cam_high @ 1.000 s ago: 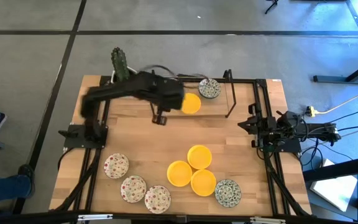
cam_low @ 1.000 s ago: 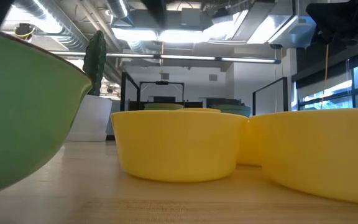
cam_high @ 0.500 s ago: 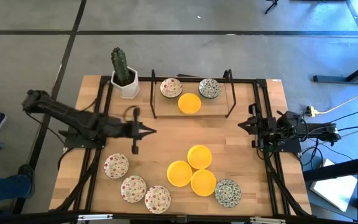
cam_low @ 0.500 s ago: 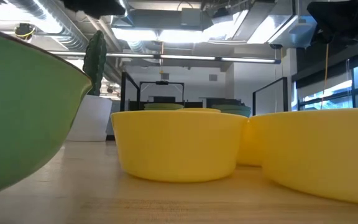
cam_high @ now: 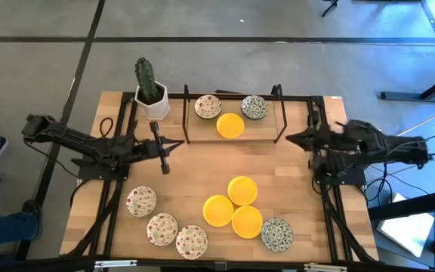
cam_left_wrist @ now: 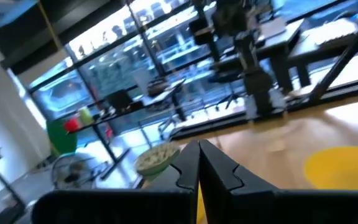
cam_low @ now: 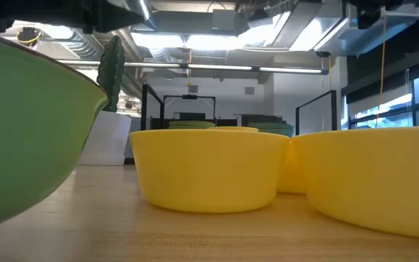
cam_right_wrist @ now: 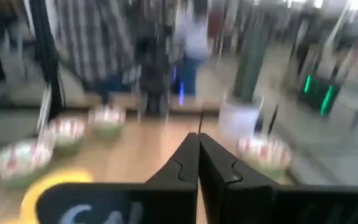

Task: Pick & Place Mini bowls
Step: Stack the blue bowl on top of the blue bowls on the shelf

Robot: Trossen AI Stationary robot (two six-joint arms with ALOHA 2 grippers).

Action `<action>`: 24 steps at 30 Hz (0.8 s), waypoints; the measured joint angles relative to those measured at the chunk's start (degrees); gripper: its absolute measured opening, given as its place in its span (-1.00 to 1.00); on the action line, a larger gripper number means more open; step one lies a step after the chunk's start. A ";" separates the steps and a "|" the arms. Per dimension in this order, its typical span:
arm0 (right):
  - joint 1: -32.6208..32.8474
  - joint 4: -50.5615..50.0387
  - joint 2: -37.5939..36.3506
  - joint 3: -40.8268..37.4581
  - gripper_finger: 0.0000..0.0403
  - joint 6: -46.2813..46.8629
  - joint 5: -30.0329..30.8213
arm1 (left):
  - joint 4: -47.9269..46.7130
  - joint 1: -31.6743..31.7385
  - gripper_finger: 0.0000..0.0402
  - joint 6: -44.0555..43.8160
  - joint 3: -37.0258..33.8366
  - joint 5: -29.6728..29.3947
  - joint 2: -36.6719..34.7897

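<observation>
Three mini bowls already stand inside the black wire frame (cam_high: 232, 115) at the far edge of the bench (cam_high: 202, 170): a red-speckled bowl (cam_high: 207, 106), a green-patterned bowl (cam_high: 254, 106) and a yellow bowl (cam_high: 231, 125) just in front of them. Seven bowls are left on the open bench. Three yellow ones (cam_high: 233, 205) touch each other near the middle of the front part, a green-patterned one (cam_high: 276, 234) lies just beside them, and three red-speckled ones (cam_high: 161, 225) lie in a row at the front left.

The left pincer (cam_high: 163, 153) hangs over the left side of the bench, closed and empty, near the cactus pot (cam_high: 152, 100). The right pincer (cam_high: 297, 139) is at the right edge, also closed on nothing. I judge the task less than half done, and no bowl is in a grip now.
</observation>
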 joint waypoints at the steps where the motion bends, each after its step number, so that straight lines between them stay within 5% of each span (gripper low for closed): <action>1: 0.00 -4.95 3.18 3.25 -0.97 1.61 -0.19 | -0.58 0.59 -0.99 -0.11 -0.02 -0.02 0.02; 7: 1.92 -43.15 26.30 25.30 -0.87 15.68 -7.91 | -5.59 2.16 -0.94 0.03 -0.04 0.48 0.00; 10: 4.88 -52.91 35.75 30.72 -0.82 20.17 -12.66 | -7.46 2.14 -0.94 -0.30 -0.04 0.52 0.00; 17: 12.62 -54.86 51.14 31.92 -0.47 25.35 -21.92 | -8.23 2.14 -0.96 -2.38 -0.04 1.38 0.00; 24: 22.45 -47.25 58.59 31.90 0.00 26.88 -21.55 | -8.44 2.14 -0.94 -2.42 -0.04 2.58 0.02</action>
